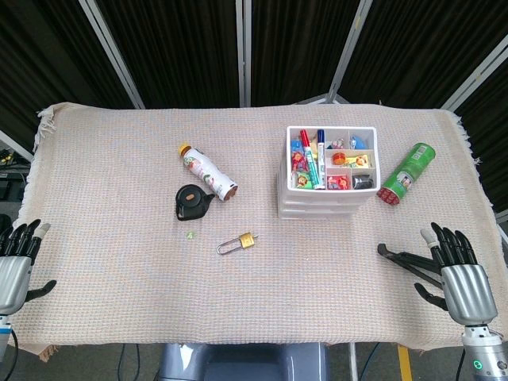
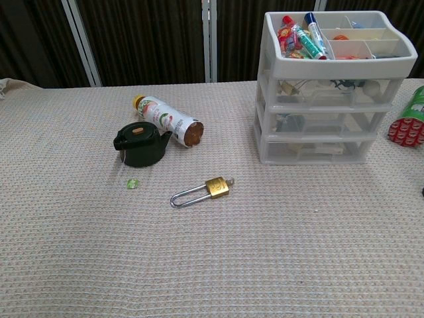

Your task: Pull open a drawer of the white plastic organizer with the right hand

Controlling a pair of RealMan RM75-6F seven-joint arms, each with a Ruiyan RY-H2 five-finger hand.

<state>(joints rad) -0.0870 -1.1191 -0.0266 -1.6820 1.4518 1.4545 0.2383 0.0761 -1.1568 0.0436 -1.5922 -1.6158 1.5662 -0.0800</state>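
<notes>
From the head view, the white organizer (image 1: 329, 171) stands on the cloth-covered table (image 1: 119, 262) at about two o'clock from the middle, its top tray full of markers and small bits, its drawers all pushed in. The right hand (image 1: 456, 270) rests at four o'clock, fingers spread and holding nothing, with a dark tool (image 1: 405, 258), perhaps tongs, just beside it. The left hand (image 1: 17, 254) sits at eight o'clock, fingers apart, empty. A green can (image 1: 406, 175) lies at the organizer's three o'clock. From the chest view, a padlock (image 2: 202, 190) lies centre, with a bottle (image 2: 167, 119) and black teapot (image 2: 141, 146) at eleven o'clock.
</notes>
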